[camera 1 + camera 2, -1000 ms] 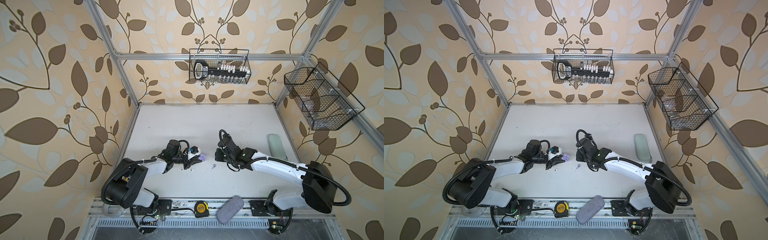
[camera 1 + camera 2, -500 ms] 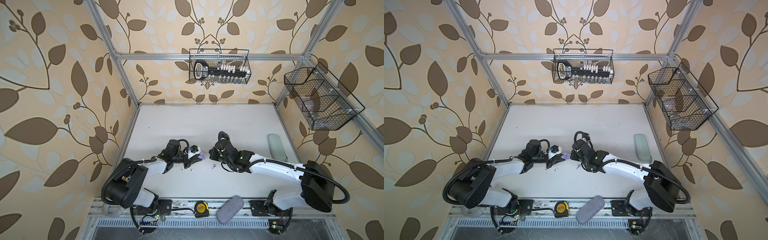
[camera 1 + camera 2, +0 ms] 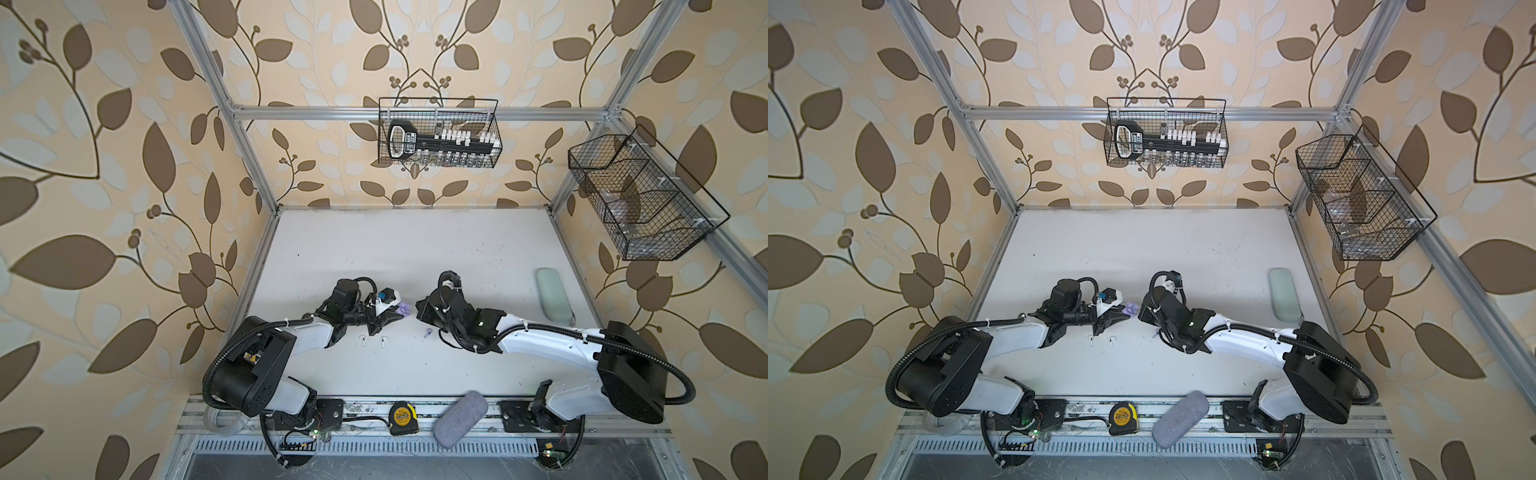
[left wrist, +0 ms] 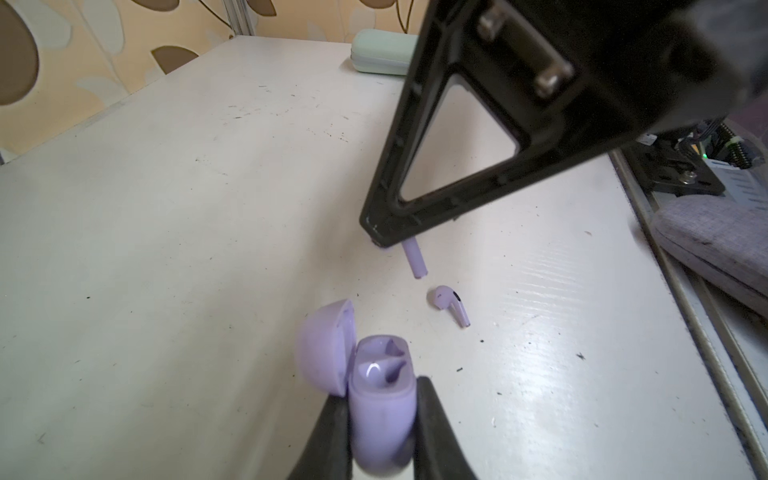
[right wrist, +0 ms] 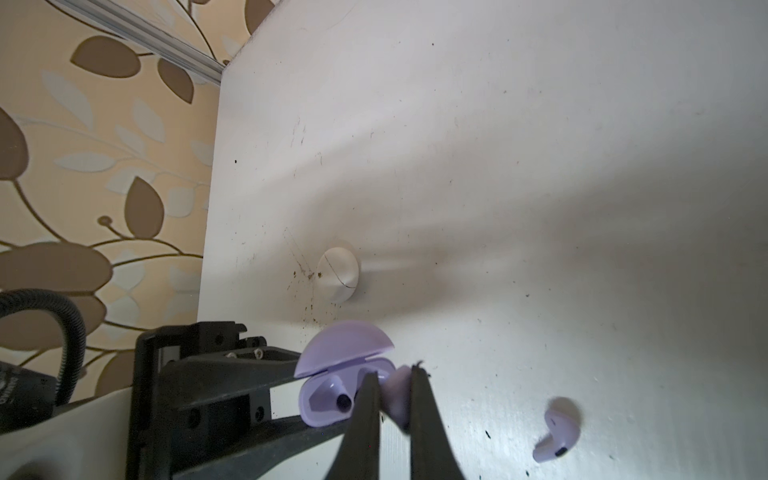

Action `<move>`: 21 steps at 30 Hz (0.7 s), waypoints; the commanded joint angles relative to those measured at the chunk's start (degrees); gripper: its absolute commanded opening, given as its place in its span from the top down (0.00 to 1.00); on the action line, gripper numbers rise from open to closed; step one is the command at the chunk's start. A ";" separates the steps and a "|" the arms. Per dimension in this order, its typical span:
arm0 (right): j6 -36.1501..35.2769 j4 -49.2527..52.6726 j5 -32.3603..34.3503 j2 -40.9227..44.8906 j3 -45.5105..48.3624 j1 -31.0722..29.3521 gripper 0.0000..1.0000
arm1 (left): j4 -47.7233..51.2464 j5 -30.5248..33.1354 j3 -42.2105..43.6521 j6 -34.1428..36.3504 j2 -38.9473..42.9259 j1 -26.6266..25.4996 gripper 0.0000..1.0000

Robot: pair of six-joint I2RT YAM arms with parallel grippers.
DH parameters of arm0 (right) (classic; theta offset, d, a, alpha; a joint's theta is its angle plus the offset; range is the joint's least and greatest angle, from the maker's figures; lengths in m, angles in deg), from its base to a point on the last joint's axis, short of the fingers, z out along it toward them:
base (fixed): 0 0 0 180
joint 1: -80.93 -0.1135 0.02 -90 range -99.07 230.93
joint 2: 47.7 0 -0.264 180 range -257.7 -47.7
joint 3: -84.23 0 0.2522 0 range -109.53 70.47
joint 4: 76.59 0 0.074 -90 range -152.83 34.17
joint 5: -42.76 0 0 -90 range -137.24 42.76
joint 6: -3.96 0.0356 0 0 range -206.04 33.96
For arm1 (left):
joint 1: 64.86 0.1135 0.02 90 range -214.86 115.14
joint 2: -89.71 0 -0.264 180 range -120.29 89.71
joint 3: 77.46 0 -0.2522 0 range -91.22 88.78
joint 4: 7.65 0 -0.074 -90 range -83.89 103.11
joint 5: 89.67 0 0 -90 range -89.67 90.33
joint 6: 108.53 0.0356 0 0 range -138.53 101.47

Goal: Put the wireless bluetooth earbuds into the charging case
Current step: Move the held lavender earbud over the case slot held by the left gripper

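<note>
My left gripper (image 4: 379, 401) is shut on the lavender charging case (image 4: 382, 365), whose lid stands open; in both top views the case (image 3: 404, 309) (image 3: 1132, 308) sits mid-table. My right gripper (image 5: 395, 379) is shut on a lavender earbud (image 5: 399, 395), held right by the case's open cavity (image 5: 332, 399). The earbud's stem (image 4: 415, 259) sticks out below the right fingertips. A second lavender earbud (image 4: 446, 301) (image 5: 559, 430) lies loose on the table beside them. Two white earbuds (image 3: 363, 341) (image 3: 382, 341) lie in front of the left gripper.
A shut white round case (image 5: 338, 274) lies on the table beyond the lavender one. A mint-green glasses case (image 3: 555, 297) lies at the right side. A grey pouch (image 3: 459, 417) and a tape measure (image 3: 401, 415) sit on the front rail. Wire baskets (image 3: 438, 133) (image 3: 640, 195) hang on the frame.
My right gripper has moved left with the lavender earbud, closing in on the open case. The left gripper and the case have stayed where they were.
</note>
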 commanded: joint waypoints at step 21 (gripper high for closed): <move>11.95 -7.48 6.89 -1.26 2.68 -2.23 0.90 | -4.28 0.72 1.01 -1.18 -0.01 0.81 1.00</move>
